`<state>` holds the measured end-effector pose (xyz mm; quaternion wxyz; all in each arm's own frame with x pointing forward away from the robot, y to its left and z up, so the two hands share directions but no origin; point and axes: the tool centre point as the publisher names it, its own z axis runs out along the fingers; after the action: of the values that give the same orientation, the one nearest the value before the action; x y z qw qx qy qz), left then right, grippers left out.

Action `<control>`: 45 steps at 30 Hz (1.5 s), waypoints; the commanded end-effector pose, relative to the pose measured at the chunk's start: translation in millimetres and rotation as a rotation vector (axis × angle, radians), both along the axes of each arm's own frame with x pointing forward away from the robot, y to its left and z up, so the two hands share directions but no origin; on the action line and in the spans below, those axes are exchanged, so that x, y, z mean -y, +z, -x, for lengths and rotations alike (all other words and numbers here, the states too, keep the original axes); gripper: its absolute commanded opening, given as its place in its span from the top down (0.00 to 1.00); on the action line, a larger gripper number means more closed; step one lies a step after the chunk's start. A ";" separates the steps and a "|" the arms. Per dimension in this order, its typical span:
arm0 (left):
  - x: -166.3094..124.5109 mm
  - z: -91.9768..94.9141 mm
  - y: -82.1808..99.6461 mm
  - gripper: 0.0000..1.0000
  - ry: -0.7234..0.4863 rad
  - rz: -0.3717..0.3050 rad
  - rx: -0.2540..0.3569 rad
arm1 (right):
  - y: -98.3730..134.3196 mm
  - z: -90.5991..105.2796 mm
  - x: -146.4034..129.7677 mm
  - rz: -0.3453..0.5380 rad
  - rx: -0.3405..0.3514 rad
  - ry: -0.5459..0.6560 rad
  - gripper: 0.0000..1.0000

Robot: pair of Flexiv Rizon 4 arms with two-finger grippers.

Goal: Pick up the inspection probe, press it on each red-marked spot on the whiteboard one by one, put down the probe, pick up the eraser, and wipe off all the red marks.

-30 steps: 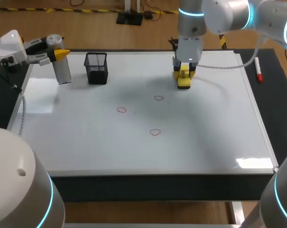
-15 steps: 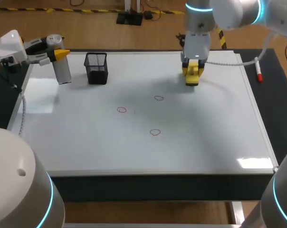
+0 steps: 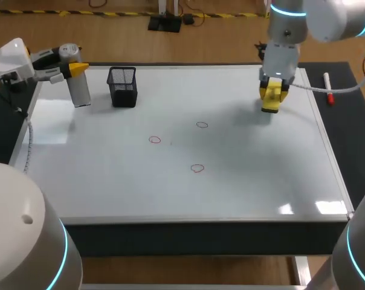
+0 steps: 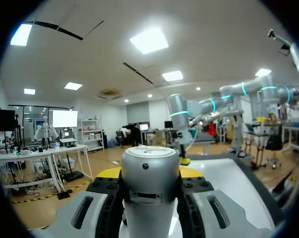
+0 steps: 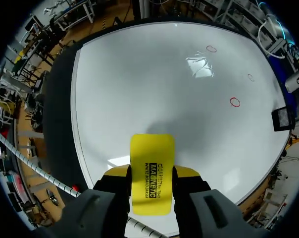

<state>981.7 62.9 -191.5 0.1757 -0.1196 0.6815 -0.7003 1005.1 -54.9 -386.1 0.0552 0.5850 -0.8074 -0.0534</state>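
My right gripper [image 3: 272,98] is shut on a yellow eraser [image 3: 271,96], which it holds over the back right part of the whiteboard [image 3: 261,181]. In the right wrist view the eraser [image 5: 151,173] sits between the yellow fingertips of that gripper [image 5: 152,171]. Three red circles [image 3: 155,140] [image 3: 202,125] [image 3: 197,168] mark the board's middle, to the left of the eraser. By the back left corner my left gripper [image 3: 74,68] is shut on the silver inspection probe [image 3: 80,90]. In the left wrist view the probe [image 4: 149,183] stands between the fingers.
A black mesh pen holder [image 3: 122,86] stands on the board just right of the probe. A red-capped marker [image 3: 329,89] lies on the dark table beyond the board's right edge. The three red circles [image 5: 211,49] [image 5: 250,77] [image 5: 234,102] also show to the left of the eraser.
My right arm has carried the eraser to the right along the back of the board, away from the red circles. The left arm and probe have kept still.
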 end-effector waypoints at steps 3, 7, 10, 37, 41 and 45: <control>0.1 0.5 0.8 1.00 0.002 0.000 0.001 | 0.2 11.3 31.1 -0.034 0.013 -0.044 1.00; 0.1 0.5 0.8 1.00 0.002 0.000 0.001 | 0.1 18.7 35.3 -0.045 0.003 -0.076 1.00; 0.1 0.5 0.8 1.00 0.002 0.000 0.001 | 0.1 18.7 35.3 -0.045 0.003 -0.076 1.00; 31.6 21.2 5.5 1.00 -0.020 0.000 0.010 | 0.1 18.7 35.3 -0.045 0.003 -0.076 1.00; 57.1 40.8 5.0 1.00 -0.050 0.011 0.013 | 0.1 18.7 35.3 -0.045 0.003 -0.076 1.00; 85.1 60.5 6.1 1.00 -0.075 0.008 0.017 | 0.1 18.7 35.3 -0.045 0.003 -0.076 1.00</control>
<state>933.5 -7.8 -189.1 0.1412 -0.0754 0.6802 -0.7153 986.2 -89.6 -386.5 0.0383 0.5542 -0.8282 -0.0739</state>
